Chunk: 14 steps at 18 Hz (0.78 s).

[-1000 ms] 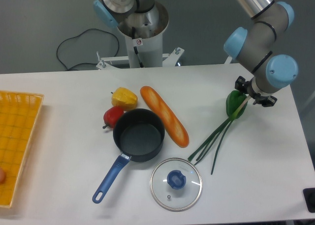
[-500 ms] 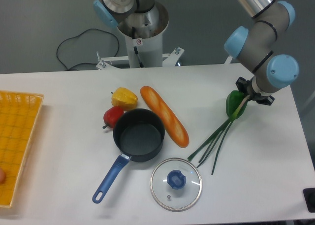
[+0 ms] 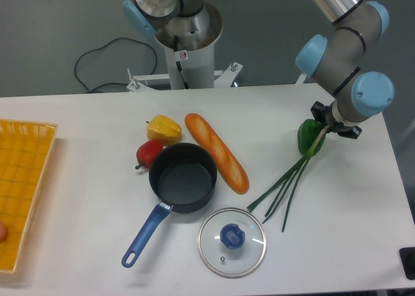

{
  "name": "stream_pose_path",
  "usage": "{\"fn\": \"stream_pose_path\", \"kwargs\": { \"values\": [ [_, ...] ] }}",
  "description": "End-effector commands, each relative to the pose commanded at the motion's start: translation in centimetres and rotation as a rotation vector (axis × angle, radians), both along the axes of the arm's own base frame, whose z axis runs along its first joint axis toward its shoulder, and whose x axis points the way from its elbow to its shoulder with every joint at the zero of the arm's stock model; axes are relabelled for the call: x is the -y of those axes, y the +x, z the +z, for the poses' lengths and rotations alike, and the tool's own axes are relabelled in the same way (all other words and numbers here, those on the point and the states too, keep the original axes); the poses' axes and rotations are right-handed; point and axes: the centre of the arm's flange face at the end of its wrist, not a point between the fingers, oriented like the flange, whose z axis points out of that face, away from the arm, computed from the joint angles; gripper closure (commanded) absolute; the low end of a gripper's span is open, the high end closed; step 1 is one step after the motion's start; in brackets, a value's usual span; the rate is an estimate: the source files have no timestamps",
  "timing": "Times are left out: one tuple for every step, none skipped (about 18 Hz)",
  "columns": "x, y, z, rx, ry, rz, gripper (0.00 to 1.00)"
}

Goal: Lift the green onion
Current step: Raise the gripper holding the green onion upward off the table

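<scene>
The onion (image 3: 288,186) hangs slantwise at the right of the table, its pale stem end up under the gripper (image 3: 326,129) and its dark stalks splaying down-left toward the lid (image 3: 231,241). Against a second ago, the stalk tips have drifted a little to the right and sit slightly lower in view, while the wrist has barely moved — a sign, I judge, that the stem is pinched and the bundle is starting to swing or drag rather than lying free. The fingers themselves are hidden under the wrist, so whether they are clamped on the stem cannot be told outright. A green pepper (image 3: 309,138) sits right at the stem end, touching or just behind it.

The table (image 3: 91,114) is plain white — bread (image 3: 216,152), pot (image 3: 183,177), red and yellow peppers to the left, a yellow basket (image 3: 23,179) at the left edge. Behind are the arm's pedestal (image 3: 185,43), a black cable and grey floor.
</scene>
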Motion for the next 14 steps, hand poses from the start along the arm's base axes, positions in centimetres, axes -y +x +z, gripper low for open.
{"fn": "stream_pose_path", "kwargs": {
  "values": [
    [0.0,-0.1,0.2,-0.003,0.001,0.000,0.75],
    [0.0,-0.1,0.5,-0.006,0.002,-0.001,0.75],
    [0.0,-0.1,0.7,-0.010,0.003,-0.001,0.75],
    [-0.1,-0.2,0.9,-0.013,0.005,-0.001,0.75],
    [-0.2,-0.3,1.3,-0.010,0.004,-0.003,0.75],
    [-0.3,-0.5,1.7,-0.008,0.006,-0.002,0.75],
    [-0.4,-0.6,2.1,-0.007,0.007,-0.004,0.75],
    [-0.4,-0.6,2.2,-0.007,0.007,-0.004,0.75],
    [-0.4,-0.6,2.5,-0.011,0.010,-0.003,0.75],
    [-0.5,-0.8,3.0,-0.020,0.013,-0.003,0.75],
    [-0.7,-0.9,3.5,-0.021,0.017,-0.004,0.75],
    [-0.8,-0.9,4.1,-0.015,0.018,-0.005,0.75],
    [-1.2,-0.8,4.7,-0.012,0.022,-0.008,0.75],
    [-1.7,-0.5,5.3,-0.016,0.028,-0.015,0.75]
  ]
}}
